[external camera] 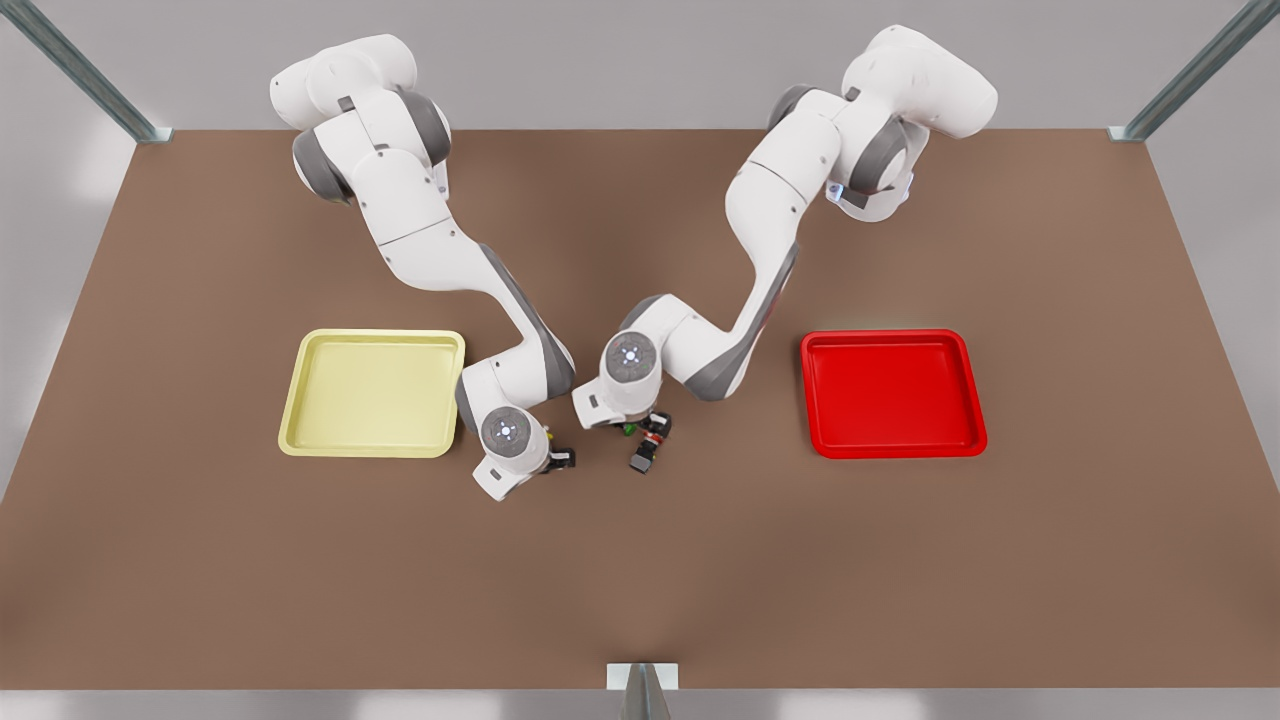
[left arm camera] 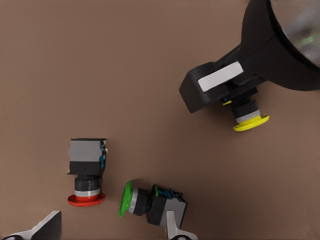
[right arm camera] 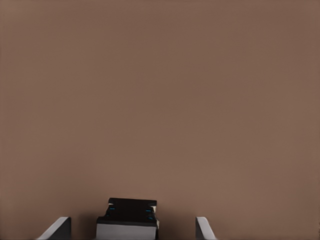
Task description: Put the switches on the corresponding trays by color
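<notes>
The red switch (left arm camera: 86,176) and the green switch (left arm camera: 150,201) lie on their sides on the brown table, just in front of my left gripper (left arm camera: 107,232). It is open, and one fingertip (left arm camera: 174,229) overlaps the green switch's body. In the front view this gripper (external camera: 645,422) belongs to the arm on the front view's right. My right gripper (external camera: 556,459), on the other arm, hangs low over the yellow switch (left arm camera: 247,112). Its open fingers straddle that switch's dark body (right arm camera: 127,220) with gaps on both sides. The pale yellow tray (external camera: 370,395) and the red tray (external camera: 890,395) hold nothing.
Both hands work close together at the table's middle, between the two trays. The yellow tray sits right beside the right arm's wrist. Metal frame posts stand at the far corners and at the near edge (external camera: 642,690).
</notes>
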`<state>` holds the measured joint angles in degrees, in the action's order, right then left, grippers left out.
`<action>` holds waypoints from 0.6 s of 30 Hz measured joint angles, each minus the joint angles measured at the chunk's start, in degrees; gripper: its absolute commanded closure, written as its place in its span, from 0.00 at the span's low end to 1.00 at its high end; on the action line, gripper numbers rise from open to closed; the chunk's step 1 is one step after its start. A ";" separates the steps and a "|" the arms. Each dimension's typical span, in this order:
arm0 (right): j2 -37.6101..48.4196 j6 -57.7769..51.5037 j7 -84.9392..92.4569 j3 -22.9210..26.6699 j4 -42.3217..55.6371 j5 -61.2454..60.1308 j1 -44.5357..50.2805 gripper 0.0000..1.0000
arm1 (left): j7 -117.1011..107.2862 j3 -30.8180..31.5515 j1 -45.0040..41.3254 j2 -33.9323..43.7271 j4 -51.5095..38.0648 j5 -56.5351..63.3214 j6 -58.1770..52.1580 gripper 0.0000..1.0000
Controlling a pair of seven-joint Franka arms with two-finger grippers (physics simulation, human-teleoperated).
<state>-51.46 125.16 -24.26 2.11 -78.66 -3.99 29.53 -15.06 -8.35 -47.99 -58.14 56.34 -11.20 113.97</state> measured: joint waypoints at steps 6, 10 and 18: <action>-0.07 -0.01 0.08 0.07 0.00 0.03 -0.11 0.29 | -2.87 -3.00 -3.58 -2.00 -0.74 -6.39 3.45 0.00; -0.04 -0.01 0.09 -0.01 0.00 0.03 -0.01 0.35 | -2.08 -3.69 -4.19 -1.99 -0.78 -5.95 4.77 0.00; 0.01 -0.10 0.18 -0.01 0.18 0.03 0.00 0.42 | -2.00 -3.91 -4.55 -2.07 -0.79 -5.93 5.30 0.00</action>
<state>-51.45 125.07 -24.08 2.10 -78.49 -3.95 29.53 -17.06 -12.26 -52.54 -60.22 55.55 -17.14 119.27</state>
